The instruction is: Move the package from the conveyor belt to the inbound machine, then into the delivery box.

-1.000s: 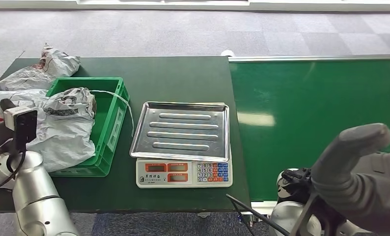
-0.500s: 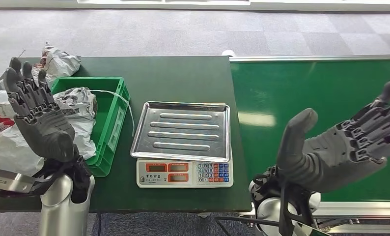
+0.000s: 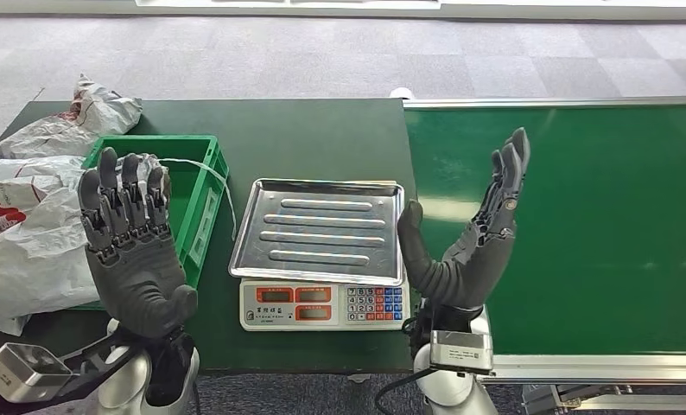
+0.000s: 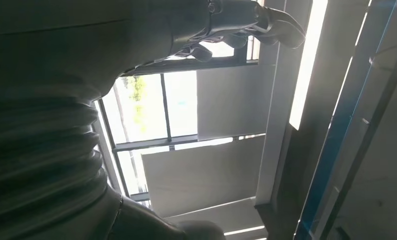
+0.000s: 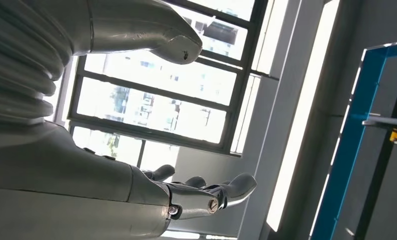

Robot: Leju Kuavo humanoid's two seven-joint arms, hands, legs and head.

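Both hands shifted inward since half a second earlier: left hand (image 3: 136, 259) moved in front of the green crate (image 3: 200, 186), right hand (image 3: 469, 238) swung from over the belt to the scale's right edge and turned edge-on.

Head view: both hands were raised, fingers spread, holding nothing. Conveyor belt (image 3: 581, 216) carried no package in view. Scale tray (image 3: 320, 229) of the inbound machine was bare. Grey poly-bag package (image 3: 28, 251) lay at the crate's left, partly hidden by the left hand, long axis roughly left-right; another bag (image 3: 72, 121) sat behind. Fits either a finished drop-off or a wait for the next parcel; can't tell which.

Left wrist view: left hand (image 4: 226, 25) pointed at windows, fingers loosely extended, empty.

Right wrist view: right hand (image 5: 196, 192) open, thumb well apart, empty.
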